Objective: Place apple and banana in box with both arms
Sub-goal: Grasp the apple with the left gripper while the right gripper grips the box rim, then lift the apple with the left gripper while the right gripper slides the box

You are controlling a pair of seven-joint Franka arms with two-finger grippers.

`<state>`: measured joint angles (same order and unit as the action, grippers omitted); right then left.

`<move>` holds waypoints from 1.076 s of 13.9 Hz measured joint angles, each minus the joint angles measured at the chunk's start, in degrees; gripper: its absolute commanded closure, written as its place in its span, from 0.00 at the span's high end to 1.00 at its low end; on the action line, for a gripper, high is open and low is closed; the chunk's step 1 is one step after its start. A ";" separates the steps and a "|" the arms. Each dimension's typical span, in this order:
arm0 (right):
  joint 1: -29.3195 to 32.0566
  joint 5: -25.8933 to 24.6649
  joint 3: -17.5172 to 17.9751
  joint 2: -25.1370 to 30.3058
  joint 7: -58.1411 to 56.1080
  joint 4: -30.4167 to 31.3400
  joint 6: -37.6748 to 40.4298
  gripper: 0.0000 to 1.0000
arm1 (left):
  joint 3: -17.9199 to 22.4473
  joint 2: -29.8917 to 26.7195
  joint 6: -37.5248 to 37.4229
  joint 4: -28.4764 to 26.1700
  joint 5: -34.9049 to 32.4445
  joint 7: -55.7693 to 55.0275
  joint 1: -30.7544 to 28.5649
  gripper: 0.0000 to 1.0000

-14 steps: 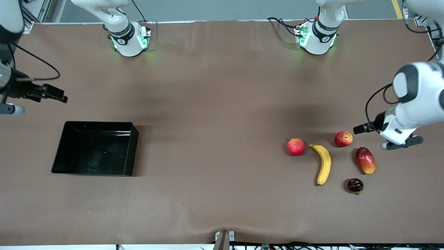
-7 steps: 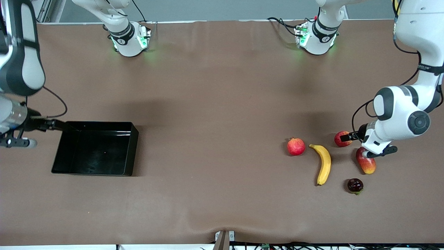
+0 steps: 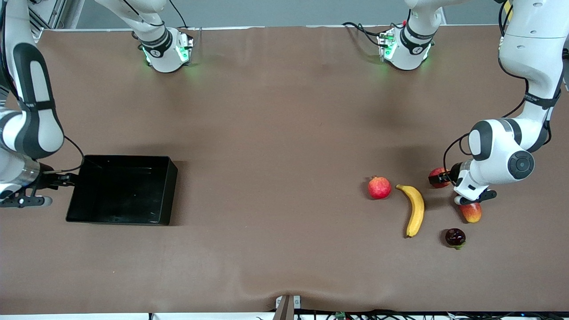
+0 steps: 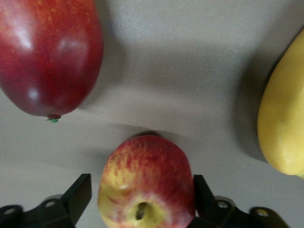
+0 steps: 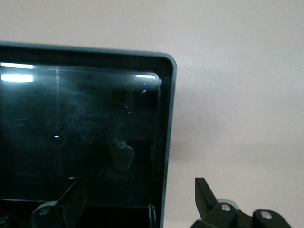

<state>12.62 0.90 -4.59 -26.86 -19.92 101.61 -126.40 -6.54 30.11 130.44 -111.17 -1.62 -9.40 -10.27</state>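
Observation:
The apple (image 3: 439, 171) lies on the table, farther from the front camera than the mango, and my left gripper partly hides it. My left gripper (image 3: 433, 178) is low over the apple. In the left wrist view the apple (image 4: 147, 180) sits between the open fingers of the gripper (image 4: 142, 192). The banana (image 3: 415, 210) lies beside the apple, toward the right arm's end, and shows in the left wrist view (image 4: 282, 118). The black box (image 3: 120, 191) is empty. My right gripper (image 3: 66, 180) is open at the box's end wall (image 5: 167, 118), one finger (image 5: 71, 197) over the inside and one outside.
A red-yellow mango (image 3: 472, 212) lies close under the left wrist and shows in the left wrist view (image 4: 47, 52). A pomegranate (image 3: 379, 187) lies beside the banana. A small dark fruit (image 3: 455, 237) lies nearer the front camera.
My left gripper has come down around the apple. My right gripper has swung down to the box's end wall.

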 measured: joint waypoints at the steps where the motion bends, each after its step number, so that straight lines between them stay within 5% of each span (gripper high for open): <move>1: 0.24 0.00 0.00 -1.14 -0.09 0.00 -0.55 1.00 | -0.05 -0.03 0.00 0.27 0.00 0.00 0.00 0.00; 5: 0.80 0.01 -0.03 -5.08 -0.16 -0.35 -1.23 0.94 | -0.57 -1.95 -0.43 1.66 0.00 0.19 0.02 0.00; 6: 1.12 0.02 -0.03 -5.98 -0.46 -0.60 -1.33 0.58 | -0.68 -3.20 -1.46 2.03 0.00 0.19 0.07 0.00; 8: 1.69 0.05 -0.03 -7.11 -1.10 -1.17 -1.45 0.05 | -0.85 -6.05 -5.63 3.31 0.00 0.19 0.17 0.00; 15: 1.80 0.73 0.32 -7.33 -1.21 -2.20 -1.38 0.00 | -4.65 -11.59 -22.65 12.69 0.00 -0.03 0.38 0.00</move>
<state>14.42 1.63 -4.27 -34.19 -21.13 99.42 -127.78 -11.19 18.52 107.79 -98.49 -1.62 -9.43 -9.89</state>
